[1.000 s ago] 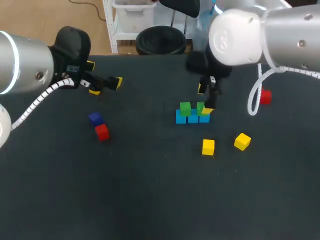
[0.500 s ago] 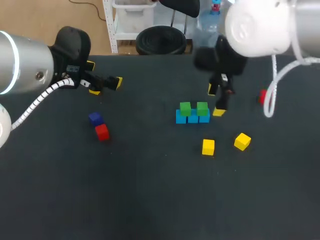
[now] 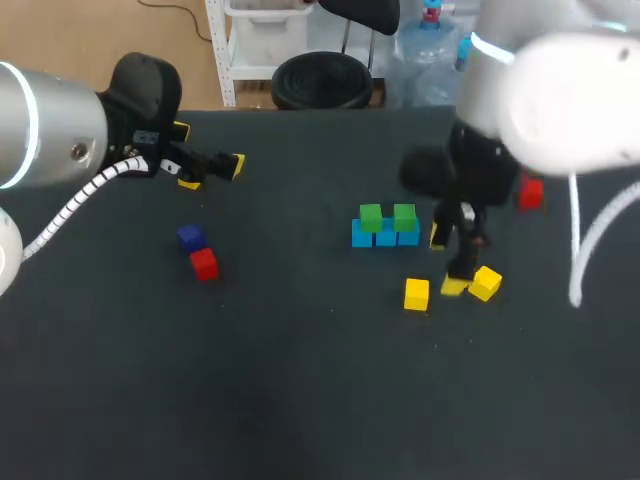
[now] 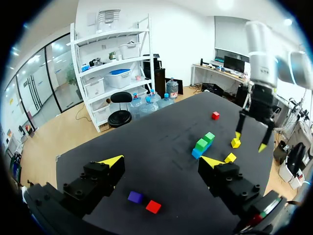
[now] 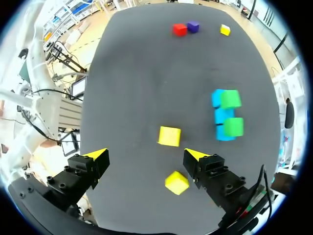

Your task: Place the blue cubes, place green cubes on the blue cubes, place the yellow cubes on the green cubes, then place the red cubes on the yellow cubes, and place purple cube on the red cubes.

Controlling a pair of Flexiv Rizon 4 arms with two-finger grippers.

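Two small yellow cubes (image 3: 417,294) sit at five o'clock of the green-on-blue cube row (image 3: 386,226). Wide open and empty, the right pincer (image 3: 446,262) should centre squarely over one before descending.

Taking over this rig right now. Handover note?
Left tool: open, empty, at the far left.
Right tool: open, empty, low by two of the yellow cubes.
Done: blue cubes in a row, two green cubes on them.
Loose: all three yellow; one red cube beside the purple cube; other red cube at far right.
Left to do: yellow on green, red on yellow, purple on top.
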